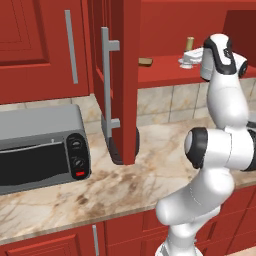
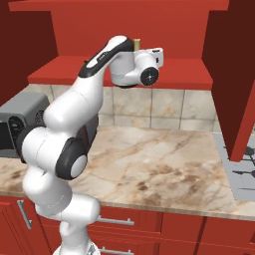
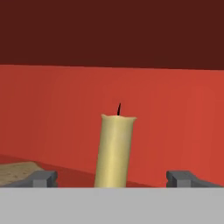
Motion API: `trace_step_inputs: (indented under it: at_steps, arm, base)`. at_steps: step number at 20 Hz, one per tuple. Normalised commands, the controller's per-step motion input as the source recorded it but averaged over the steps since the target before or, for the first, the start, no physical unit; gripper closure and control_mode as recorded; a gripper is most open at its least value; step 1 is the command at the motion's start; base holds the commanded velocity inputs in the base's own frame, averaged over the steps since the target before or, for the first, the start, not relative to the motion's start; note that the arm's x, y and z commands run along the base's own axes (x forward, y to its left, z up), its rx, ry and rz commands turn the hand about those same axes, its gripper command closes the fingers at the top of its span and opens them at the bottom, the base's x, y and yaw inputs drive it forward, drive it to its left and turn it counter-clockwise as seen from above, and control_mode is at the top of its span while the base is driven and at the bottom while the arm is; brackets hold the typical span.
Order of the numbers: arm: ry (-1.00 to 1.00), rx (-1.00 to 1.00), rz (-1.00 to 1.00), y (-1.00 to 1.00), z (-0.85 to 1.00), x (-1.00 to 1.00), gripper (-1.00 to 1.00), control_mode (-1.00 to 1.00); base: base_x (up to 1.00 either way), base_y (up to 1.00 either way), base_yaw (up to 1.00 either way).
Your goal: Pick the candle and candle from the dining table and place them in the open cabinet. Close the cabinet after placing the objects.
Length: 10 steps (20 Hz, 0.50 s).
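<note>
Olive-gold candle (image 3: 114,151) stands upright on the red shelf (image 1: 165,70) of the cabinet (image 1: 125,75), centre of the hand view, between the spread, empty fingers of the hand (image 3: 113,178), evidently let go so it rests there alone.

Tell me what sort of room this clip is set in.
A kitchen, rendered rather than real. A toaster oven sits on a marbled stone counter, there is tile behind it, and a red wall cabinet stands open with a stick candle on its shelf.
</note>
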Motion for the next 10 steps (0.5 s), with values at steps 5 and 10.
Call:
trace_step_inputs:
  at_steps: [5, 10]
  arm:
    - [-0.05, 0.0, -0.01, 0.0, 0.09, -0.34, -1.0, -1.0]
    - [-0.01, 0.0, 0.0, 0.0, 0.03, -0.45, -1.0, -1.0]
  base:
    - [0.0, 0.0, 0.0]
    - [0.0, 0.0, 0.0]
